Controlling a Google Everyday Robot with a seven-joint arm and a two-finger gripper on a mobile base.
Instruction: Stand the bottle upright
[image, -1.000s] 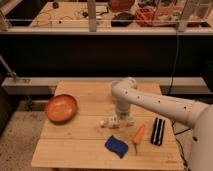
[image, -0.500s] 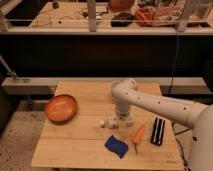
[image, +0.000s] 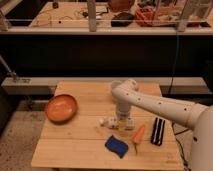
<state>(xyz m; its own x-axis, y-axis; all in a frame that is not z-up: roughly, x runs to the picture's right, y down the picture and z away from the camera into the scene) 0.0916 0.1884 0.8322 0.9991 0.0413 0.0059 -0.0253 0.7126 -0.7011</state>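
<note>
Hand (image: 120, 123) of the single arm points almost straight down at the middle of the wooden worktop (image: 75, 145), hanging from a wrist held vertical above it. That pose suits coming at a low-lying thing from above. The hand is partly open, but whether it is grasping anything I cannot tell, because the white wrist housing and the pale shapes below it merge together.

The bottle (image: 106, 121) appears to lie on its side on the worktop, a small whitish form just left of the hand and touching or nearly touching it. It is not upright, so the task looks undone, and the step in hand is probably getting a grip on the bottle.

The other things sit around this spot rather than in it:
- An orange bowl (image: 61, 107) is well to the left.
- A blue sponge (image: 116, 146) lies toward the front edge.
- A carrot (image: 138, 134) lies just right of the hand.
- A black object (image: 158, 131) sits beyond the carrot.
- A translucent cup (image: 115, 86) stands behind the arm.

The carrot is close enough that tipping the bottle up could nudge it.
</note>
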